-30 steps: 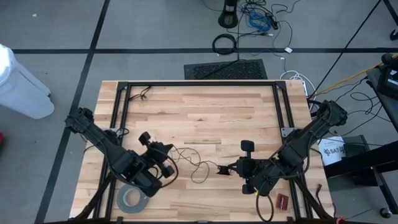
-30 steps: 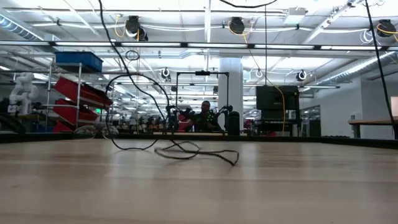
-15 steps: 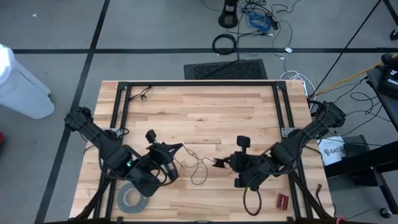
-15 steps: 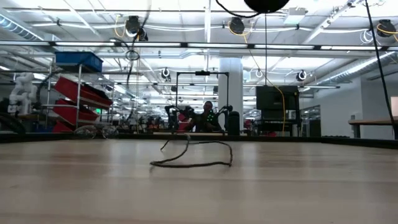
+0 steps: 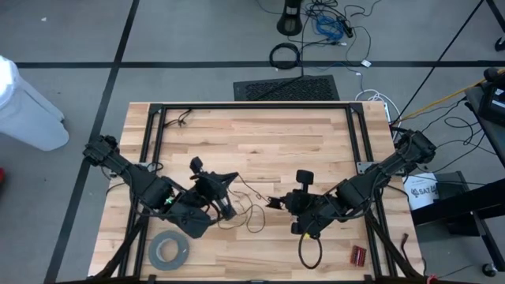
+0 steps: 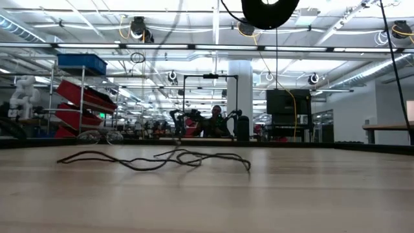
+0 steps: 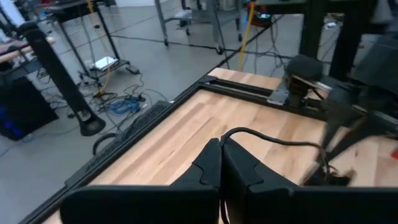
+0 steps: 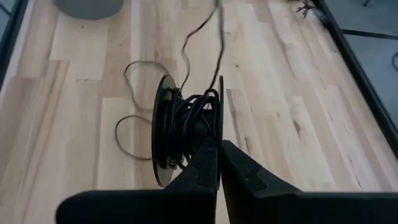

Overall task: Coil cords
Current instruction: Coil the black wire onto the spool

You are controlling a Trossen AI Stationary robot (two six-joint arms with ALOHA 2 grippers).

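Observation:
The cords are one thin dark wire (image 5: 251,211) joined to a small black spool-like disc (image 8: 165,130), with several turns wound on it. The disc hangs above the table at the low view's top (image 6: 269,9). The wire's slack lies in loose loops on the wood (image 6: 155,160). My right gripper (image 8: 218,163), right of the table's middle (image 5: 274,203), is shut on the disc. My left gripper (image 7: 221,158), left of the middle (image 5: 230,181), is shut on the wire, raised above the table. My left gripper pinches the wire between its two fingertips; the wire leaves the tips (image 7: 229,133) and curves away toward the right arm, clear of the table there. My right gripper pinches the rim of the disc's thin flange (image 8: 220,118) between its two fingers, slanting down from the table's right. The disc stands on edge, lifted clear, with wire trailing slack from it to the table.
A wide grey tape roll (image 5: 168,251) lies near the front left edge. A small red object (image 5: 359,254) sits at the front right. A black frame (image 5: 252,105) runs along the table's far and side edges.
My left gripper has risen, moved toward the table's far right and tipped up nearer level, keeping the wire. My right gripper has moved left toward the middle with the disc. The slack on the table has spread out wider and lies flatter.

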